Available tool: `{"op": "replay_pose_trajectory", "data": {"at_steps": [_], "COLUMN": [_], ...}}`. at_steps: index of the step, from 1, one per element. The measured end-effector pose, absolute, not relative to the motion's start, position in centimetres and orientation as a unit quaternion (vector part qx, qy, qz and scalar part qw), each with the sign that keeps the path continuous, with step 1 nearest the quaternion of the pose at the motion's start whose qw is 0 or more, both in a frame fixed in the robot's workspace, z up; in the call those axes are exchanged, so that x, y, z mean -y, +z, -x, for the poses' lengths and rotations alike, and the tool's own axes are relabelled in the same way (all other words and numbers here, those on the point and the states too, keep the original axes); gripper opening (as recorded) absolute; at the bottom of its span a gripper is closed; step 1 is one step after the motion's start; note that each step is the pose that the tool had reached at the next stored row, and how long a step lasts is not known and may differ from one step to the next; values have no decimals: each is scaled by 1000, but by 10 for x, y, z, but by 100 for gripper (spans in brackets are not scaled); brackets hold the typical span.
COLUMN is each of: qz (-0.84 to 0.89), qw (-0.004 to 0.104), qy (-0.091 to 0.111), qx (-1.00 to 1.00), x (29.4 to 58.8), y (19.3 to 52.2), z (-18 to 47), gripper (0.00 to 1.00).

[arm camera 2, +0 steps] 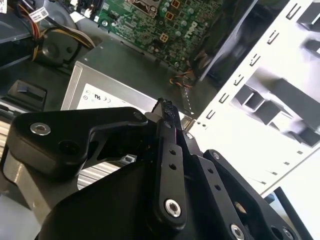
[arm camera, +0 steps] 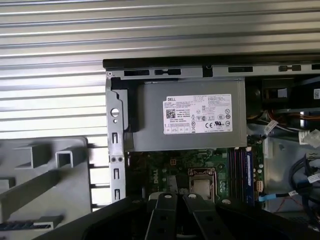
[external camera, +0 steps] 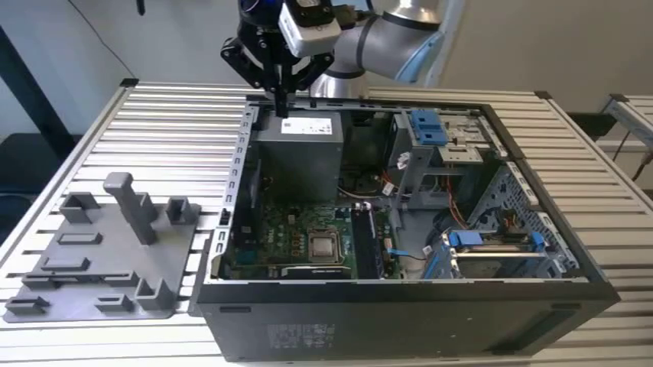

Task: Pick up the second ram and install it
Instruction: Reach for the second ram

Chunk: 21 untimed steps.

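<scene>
Hand above grey power supply

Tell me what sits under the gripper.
The grey power supply in the open computer case lies below the gripper. Whatever is beneath the power supply is covered.

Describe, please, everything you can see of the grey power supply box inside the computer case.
The power supply box is a rectangular block of bare grey sheet metal. A white printed label lies on its upward face. It sits in the computer case, in the far corner toward the exterior view's left, against the case wall and beside the green motherboard. The hand, shut, hangs over its far edge; whether they touch I cannot tell.
</scene>
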<state>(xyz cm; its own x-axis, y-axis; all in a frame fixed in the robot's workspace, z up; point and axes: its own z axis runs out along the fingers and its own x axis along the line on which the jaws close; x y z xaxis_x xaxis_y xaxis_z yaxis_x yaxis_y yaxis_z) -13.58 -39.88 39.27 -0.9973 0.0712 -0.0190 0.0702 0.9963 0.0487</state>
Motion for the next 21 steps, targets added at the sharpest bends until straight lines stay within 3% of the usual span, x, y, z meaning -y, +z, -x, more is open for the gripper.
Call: {"op": "replay_pose_trajectory", "data": {"at_steps": [21], "qz": [-35], "qw": [10], "qy": [24], "qx": [-999], "x": [402], "y": [393], "z": [154], "gripper": [11]}}
